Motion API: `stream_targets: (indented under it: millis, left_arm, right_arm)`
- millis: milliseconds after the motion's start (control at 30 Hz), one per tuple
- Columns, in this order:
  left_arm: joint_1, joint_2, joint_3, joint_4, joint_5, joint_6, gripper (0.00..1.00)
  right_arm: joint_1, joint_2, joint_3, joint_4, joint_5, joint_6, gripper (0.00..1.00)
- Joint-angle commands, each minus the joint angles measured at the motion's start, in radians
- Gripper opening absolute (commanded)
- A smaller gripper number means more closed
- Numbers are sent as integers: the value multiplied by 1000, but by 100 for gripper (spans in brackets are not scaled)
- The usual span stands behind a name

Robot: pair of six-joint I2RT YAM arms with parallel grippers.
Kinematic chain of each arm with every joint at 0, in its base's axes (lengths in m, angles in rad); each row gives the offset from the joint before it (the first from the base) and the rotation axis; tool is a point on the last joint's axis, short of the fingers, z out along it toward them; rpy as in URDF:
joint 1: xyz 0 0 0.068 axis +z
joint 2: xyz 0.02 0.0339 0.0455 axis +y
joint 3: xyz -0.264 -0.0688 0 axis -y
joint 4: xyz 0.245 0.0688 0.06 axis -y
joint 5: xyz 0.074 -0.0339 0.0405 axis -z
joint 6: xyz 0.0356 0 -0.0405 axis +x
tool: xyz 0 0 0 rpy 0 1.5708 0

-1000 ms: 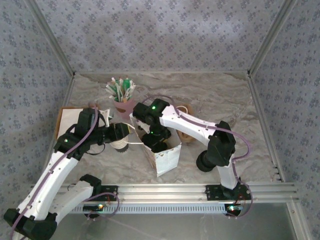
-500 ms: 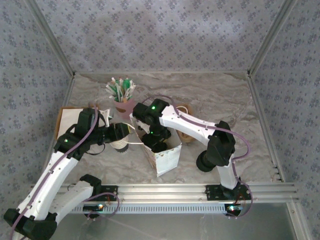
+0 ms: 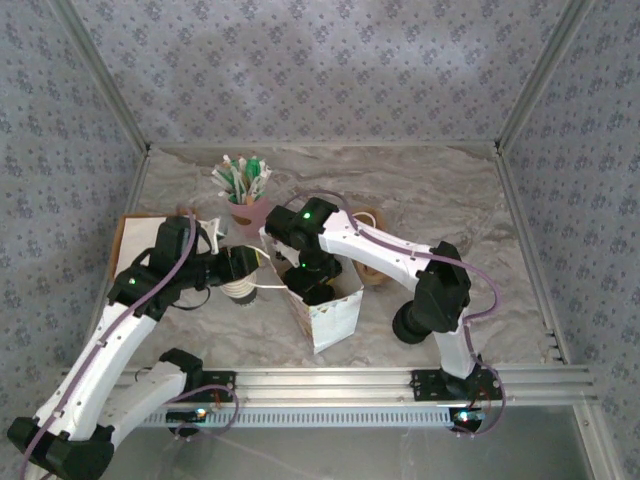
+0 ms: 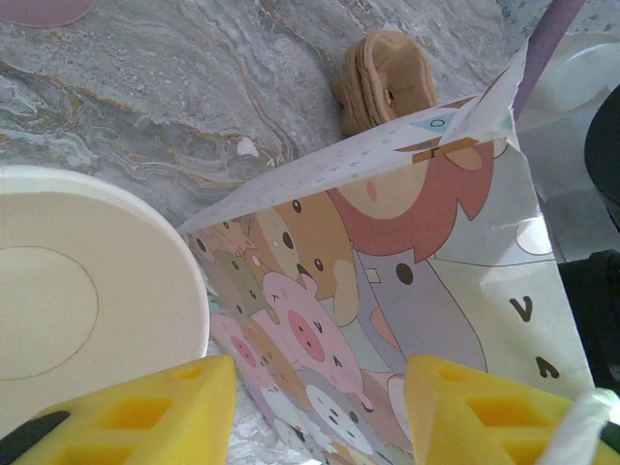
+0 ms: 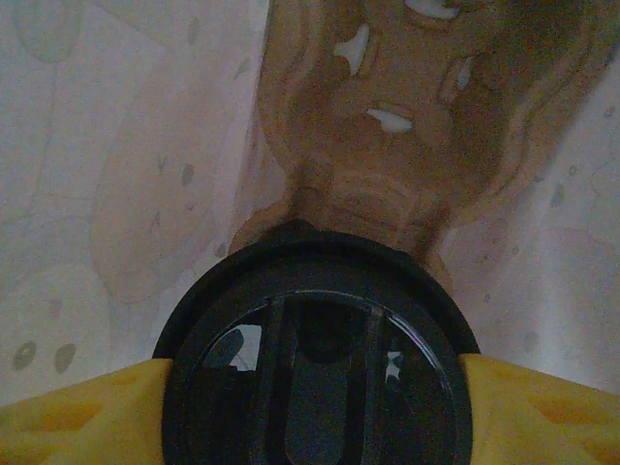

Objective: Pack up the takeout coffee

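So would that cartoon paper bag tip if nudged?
Probably. The paper bag looks thin and light on a small base, so it may slide or tip. Its creased walls would likely buckle. The right jaws, gripping the black lid inside, may steady it.

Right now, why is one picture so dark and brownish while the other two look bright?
Right wrist view: the camera looks into the paper bag, so light is dim and warm; the black lid shows small glints. Left wrist view: bright, the white cup slightly soft. Top external view: even light, soft shadows.
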Motion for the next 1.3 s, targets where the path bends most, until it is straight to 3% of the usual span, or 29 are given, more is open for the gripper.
stream_targets:
  millis: [0,1267]
  left_arm:
    - [-5,2,38,16,-5,19,49]
    - [-5,7,41,17,-4,17,49]
  right_arm:
    - [6,18,15,-37,-13,-19,73]
    - [-5,23,-24,8,-31,-25,73]
